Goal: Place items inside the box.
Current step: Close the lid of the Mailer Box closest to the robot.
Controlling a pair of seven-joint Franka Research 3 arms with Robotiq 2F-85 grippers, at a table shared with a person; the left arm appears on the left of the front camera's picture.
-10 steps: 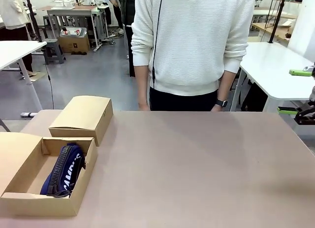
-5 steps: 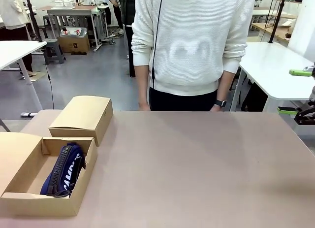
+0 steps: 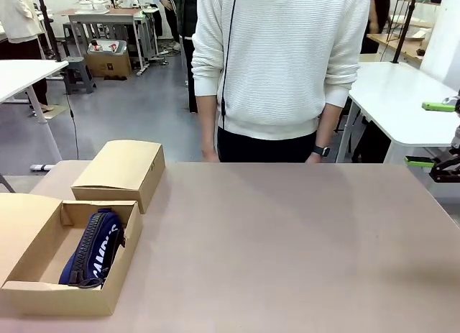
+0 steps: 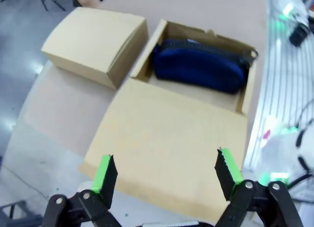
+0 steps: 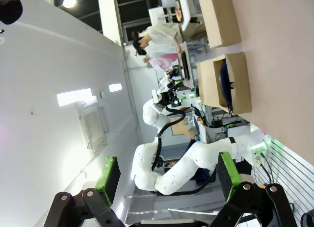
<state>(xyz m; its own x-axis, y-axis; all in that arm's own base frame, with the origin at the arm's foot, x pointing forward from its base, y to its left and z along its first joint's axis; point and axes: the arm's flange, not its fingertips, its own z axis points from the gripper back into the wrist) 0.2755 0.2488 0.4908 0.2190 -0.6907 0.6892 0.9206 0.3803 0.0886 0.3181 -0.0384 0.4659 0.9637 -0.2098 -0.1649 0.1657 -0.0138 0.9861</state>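
Note:
An open cardboard box [image 3: 54, 295] sits at the table's near left corner, its lid flap lying flat to the left. A navy zip pouch [image 3: 97, 247] lettered "CAMPUS" lies inside it. In the left wrist view my left gripper [image 4: 166, 170] hangs open above the box's flap [image 4: 167, 138], with the pouch [image 4: 198, 65] farther ahead in the box. My right gripper [image 3: 430, 134] stands open at the right edge, off the table, with nothing between its fingers. The right wrist view has my right gripper [image 5: 168, 175] open, with the box [image 5: 235, 85] far off.
A closed cardboard box [image 3: 122, 169] stands just behind the open one. A person in a white sweater [image 3: 280, 60] stands at the far edge, hands down by their sides. The brown table [image 3: 287, 239] stretches bare to the right.

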